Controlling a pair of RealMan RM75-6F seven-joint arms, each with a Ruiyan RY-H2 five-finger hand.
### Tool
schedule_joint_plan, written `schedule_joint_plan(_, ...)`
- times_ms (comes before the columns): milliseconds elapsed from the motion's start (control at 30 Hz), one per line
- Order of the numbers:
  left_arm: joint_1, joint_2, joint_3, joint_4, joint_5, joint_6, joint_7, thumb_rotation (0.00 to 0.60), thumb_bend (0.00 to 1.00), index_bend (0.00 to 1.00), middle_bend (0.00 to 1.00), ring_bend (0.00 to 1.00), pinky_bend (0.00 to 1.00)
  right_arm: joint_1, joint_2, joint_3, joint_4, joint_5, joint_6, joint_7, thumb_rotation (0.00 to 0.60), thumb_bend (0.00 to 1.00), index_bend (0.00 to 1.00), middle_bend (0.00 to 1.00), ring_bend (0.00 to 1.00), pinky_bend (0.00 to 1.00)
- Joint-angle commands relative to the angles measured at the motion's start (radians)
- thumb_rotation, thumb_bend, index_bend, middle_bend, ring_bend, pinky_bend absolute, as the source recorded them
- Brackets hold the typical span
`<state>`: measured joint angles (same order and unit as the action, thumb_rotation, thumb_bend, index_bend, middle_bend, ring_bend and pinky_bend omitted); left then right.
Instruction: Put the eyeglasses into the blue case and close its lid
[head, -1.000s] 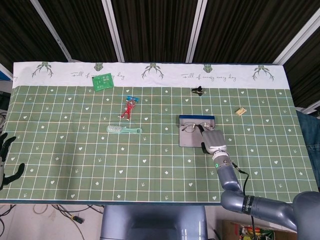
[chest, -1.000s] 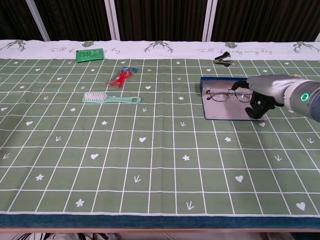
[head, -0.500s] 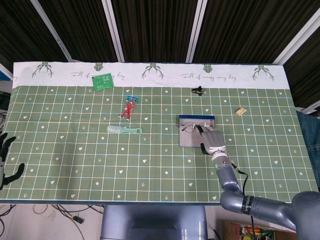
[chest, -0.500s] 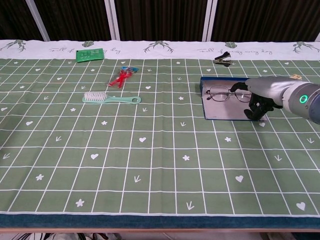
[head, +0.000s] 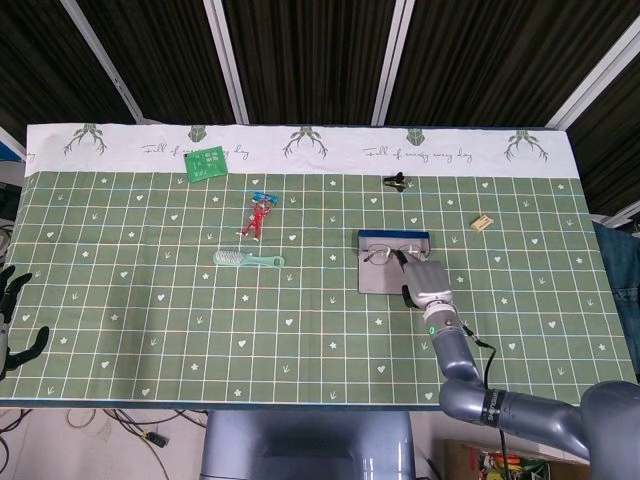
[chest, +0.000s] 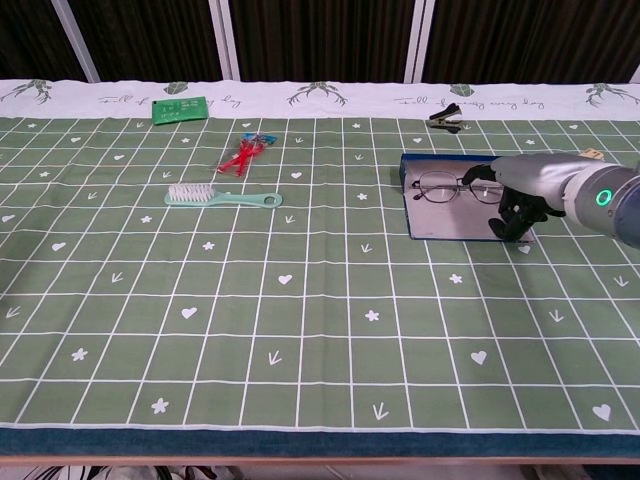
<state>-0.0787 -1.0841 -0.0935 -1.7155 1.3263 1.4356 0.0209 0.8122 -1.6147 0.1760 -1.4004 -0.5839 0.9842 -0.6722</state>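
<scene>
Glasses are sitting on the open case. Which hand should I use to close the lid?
Probably the right hand: it is already at the blue case, beside the eyeglasses. The left hand sits at the table's far left edge.

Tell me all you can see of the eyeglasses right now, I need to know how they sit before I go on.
The eyeglasses have a thin dark frame, seemingly wire, with clear rounded lenses. They lie in the far half of the open blue case on its grey lining, lenses facing the robot. The right hand is at their right end, fingers curled beside the temple; whether it pinches the frame I cannot tell. In the head view they sit just under the case's blue far edge. Nothing else touches them.
</scene>
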Motion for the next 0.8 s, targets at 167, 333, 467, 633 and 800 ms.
schedule_joint_plan(167, 0.0, 0.0, 0.0, 0.001, 0.0, 0.0, -0.001, 0.6, 0.35, 0.11, 0.0, 0.0, 0.0, 0.007, -0.005, 0.003, 0.012, 0.011, -0.009, -0.001, 0.6, 0.62, 0.1, 0.8, 0.83, 0.85)
schedule_joint_plan(333, 0.0, 0.001, 0.0, 0.001, 0.0, -0.001, -0.002, 0.6, 0.35, 0.11, 0.0, 0.0, 0.0, 0.012, -0.009, 0.009, 0.024, 0.017, -0.011, -0.001, 0.6, 0.62, 0.1, 0.8, 0.83, 0.85)
schedule_joint_plan(467, 0.0, 0.001, 0.0, 0.001, 0.002, 0.0, -0.002, 0.6, 0.35, 0.11, 0.0, 0.0, 0.0, 0.019, -0.013, 0.013, 0.036, 0.03, -0.015, -0.007, 0.6, 0.62, 0.1, 0.8, 0.83, 0.86)
schedule_joint_plan(633, 0.0, 0.002, 0.0, 0.0, 0.001, 0.0, -0.004, 0.6, 0.35, 0.11, 0.0, 0.0, 0.0, 0.029, -0.022, 0.021, 0.059, 0.049, -0.027, -0.011, 0.6, 0.62, 0.1, 0.8, 0.83, 0.86)
schedule_joint_plan(800, 0.0, 0.002, 0.0, 0.0, 0.0, -0.001, -0.003, 0.6, 0.35, 0.11, 0.0, 0.0, 0.0, 0.035, -0.026, 0.025, 0.075, 0.064, -0.032, -0.015, 0.6, 0.62, 0.09, 0.8, 0.83, 0.86)
